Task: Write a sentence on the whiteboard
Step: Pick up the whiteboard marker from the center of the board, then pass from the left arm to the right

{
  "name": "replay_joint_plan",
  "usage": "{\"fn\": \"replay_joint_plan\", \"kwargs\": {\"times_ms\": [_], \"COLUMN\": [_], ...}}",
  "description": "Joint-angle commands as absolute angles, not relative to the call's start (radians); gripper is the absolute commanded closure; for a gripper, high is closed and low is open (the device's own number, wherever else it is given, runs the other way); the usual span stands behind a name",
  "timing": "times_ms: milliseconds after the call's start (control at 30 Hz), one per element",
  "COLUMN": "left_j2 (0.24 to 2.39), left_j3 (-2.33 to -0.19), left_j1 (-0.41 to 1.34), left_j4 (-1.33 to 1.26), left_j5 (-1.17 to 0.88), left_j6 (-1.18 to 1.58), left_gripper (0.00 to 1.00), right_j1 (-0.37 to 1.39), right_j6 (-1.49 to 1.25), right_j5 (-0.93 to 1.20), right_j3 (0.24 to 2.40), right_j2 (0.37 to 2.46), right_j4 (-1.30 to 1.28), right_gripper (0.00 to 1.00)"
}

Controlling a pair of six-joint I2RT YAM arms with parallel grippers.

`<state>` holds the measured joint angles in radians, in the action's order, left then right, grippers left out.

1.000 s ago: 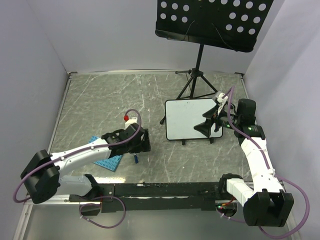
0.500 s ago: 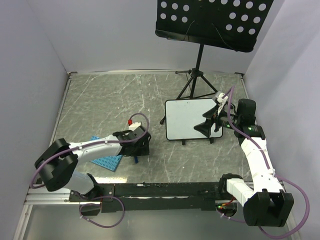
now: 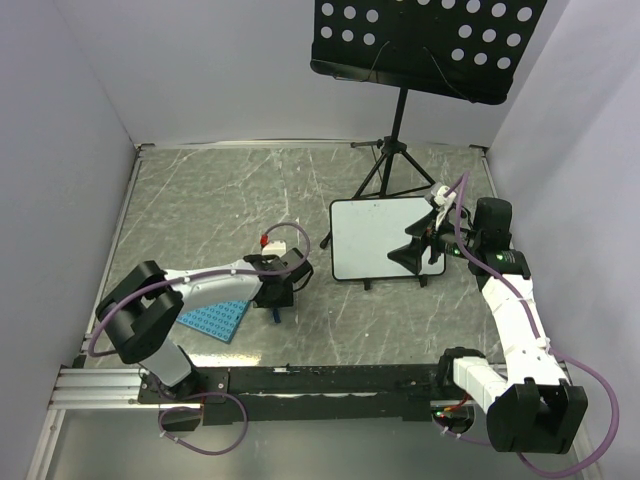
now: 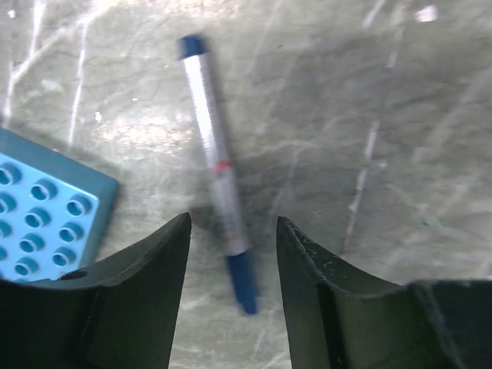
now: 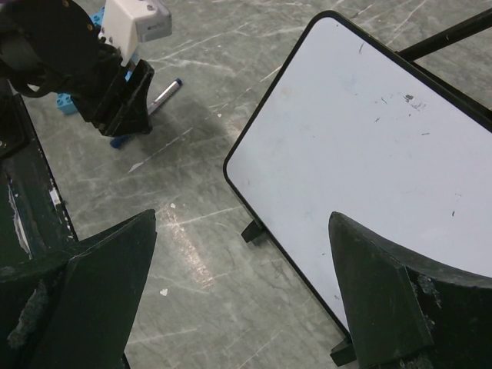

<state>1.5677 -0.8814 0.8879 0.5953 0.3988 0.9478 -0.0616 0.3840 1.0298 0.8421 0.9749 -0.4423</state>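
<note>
1. Nearest the arm bases, the left gripper [image 4: 232, 223] hangs low over the grey marbled table [image 4: 369, 115], its fingers spread either side of a marker [image 4: 211, 138] and clear of it.
2. Marker: lies flat; silver barrel, dark blue ends, small red mark; print unreadable.
3. Blue studded plate [image 4: 46, 207], plastic, lies just left of the marker.
4. Mid-right: the whiteboard [image 5: 369, 131] rests on short black feet. It has rounded corners and a thin dark rim; its face is white with faint specks. The right gripper [image 5: 242, 231] hangs over its right edge, spread wide, holding nothing.
5. Far: black perforated music stand [image 3: 430, 40] on a tripod.
</note>
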Motion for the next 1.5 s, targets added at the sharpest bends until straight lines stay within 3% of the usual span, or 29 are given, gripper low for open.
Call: {"fn": "replay_joint_plan", "kwargs": {"times_ms": [0,167,267,400,567,700,800,967,1200,1467], "left_j2": [1.578,1.572,1.583,1.608,1.646,1.632,1.579,1.421,1.249,1.196], "left_j3": [-0.923,-0.888,-0.864,-0.861,-0.858,-0.822,-0.795,-0.749,-0.672,-0.684], "left_j1": [0.893,0.887,0.877,0.867,0.864,0.867,0.880,0.900,0.925,1.008], "left_j4": [0.631,0.578,0.542,0.515,0.494,0.433,0.364,0.211,0.022,-0.120], "left_j5": [0.449,0.405,0.374,0.354,0.338,0.304,0.308,0.313,0.219,0.098], "left_j6": [0.948,0.943,0.936,0.913,0.871,0.809,0.746,0.631,0.434,0.284], "left_gripper": [0.46,0.46,0.52,0.67,0.78,0.95,0.99,0.99,0.99,0.99], "right_j1": [-0.067,-0.067,-0.067,-0.069,-0.067,-0.067,-0.067,-0.057,0.099,0.202], "right_j6": [0.413,0.411,0.411,0.413,0.413,0.413,0.416,0.396,0.347,-0.152], "right_j5": [1.046,1.046,1.046,1.045,1.043,1.048,1.069,1.169,1.204,1.134], "right_j3": [0.850,0.851,0.850,0.850,0.850,0.848,0.847,0.835,0.830,0.791], "right_j2": [0.969,0.971,0.973,0.974,0.973,0.974,0.979,1.006,1.084,1.193], "right_j4": [-0.428,-0.428,-0.428,-0.430,-0.431,-0.428,-0.434,-0.419,-0.384,-0.074], "right_gripper": [0.00,0.00,0.00,0.00,0.00,0.00,0.00,0.00,0.00,0.01]}}
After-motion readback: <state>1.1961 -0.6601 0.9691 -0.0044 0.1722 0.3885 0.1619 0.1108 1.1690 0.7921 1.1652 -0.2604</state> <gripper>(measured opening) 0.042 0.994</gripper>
